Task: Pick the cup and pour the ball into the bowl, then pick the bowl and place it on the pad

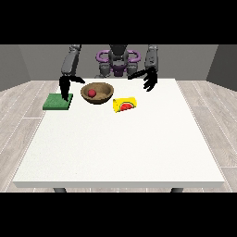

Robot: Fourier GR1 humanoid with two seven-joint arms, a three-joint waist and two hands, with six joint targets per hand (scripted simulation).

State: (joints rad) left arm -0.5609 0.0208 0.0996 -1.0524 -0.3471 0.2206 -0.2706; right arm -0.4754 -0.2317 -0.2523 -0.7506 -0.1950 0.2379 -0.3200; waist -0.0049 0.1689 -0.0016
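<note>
Wooden brown bowl (97, 93) holding the red ball (92, 93) looks rigid, light; I'd grip its rim. Both hands, view's left (64, 87) and right (150, 79), hang open, empty.

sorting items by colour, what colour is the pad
Green. The pad shows best in the front view, at the table's far left beside the bowl.

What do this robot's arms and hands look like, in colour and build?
Both arms are grey, jointed segments hanging from the shoulders. Each ends in a black hand: the hand at the view's left and the hand at the view's right, with slender dark fingers. No cables or markings show.
</note>
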